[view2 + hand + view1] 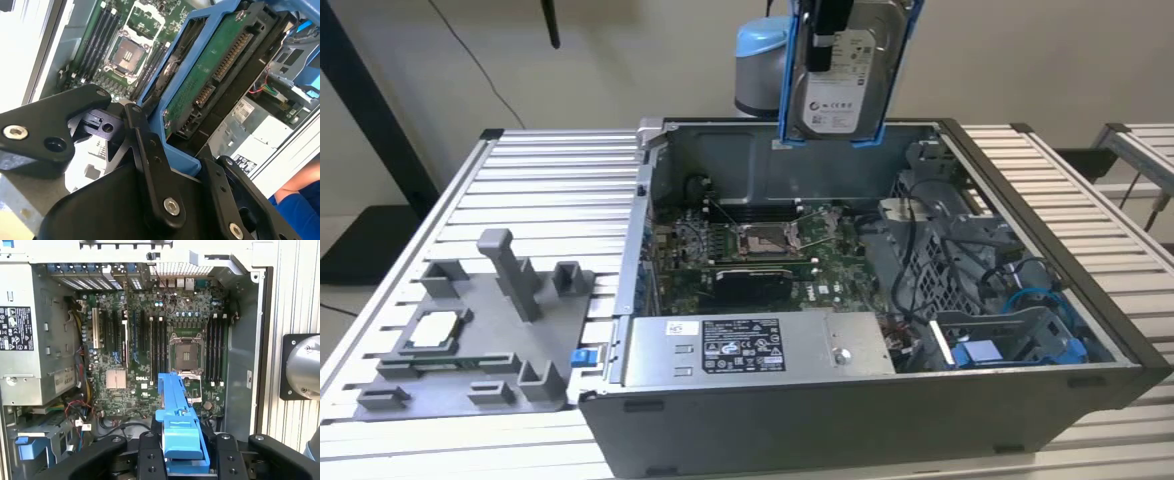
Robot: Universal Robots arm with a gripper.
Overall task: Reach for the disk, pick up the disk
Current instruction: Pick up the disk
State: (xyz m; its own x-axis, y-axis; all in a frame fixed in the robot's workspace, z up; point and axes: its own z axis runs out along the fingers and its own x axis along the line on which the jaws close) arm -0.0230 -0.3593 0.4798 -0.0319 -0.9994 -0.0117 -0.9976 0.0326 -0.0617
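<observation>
The tool [150, 150] is clenched on the disk [843, 75], which hangs upright, high above the far side of the open computer case [1067, 370] on the surface [547, 190]; a firm grip and level carry look wise.

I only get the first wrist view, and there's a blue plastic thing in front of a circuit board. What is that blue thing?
Observer: It is the rail of the disk. The exterior view shows the silver drive with its white label hanging upright above the open computer case.
Operator: Is anything holding it?
Observer: Yes. The end effector is shut on the disk from above, and the disk hangs clear of the case.
Operator: What is beside the computer?
Observer: A grey fixture sits on the table at the exterior view's left, with a small square silver chip resting in it.
</observation>
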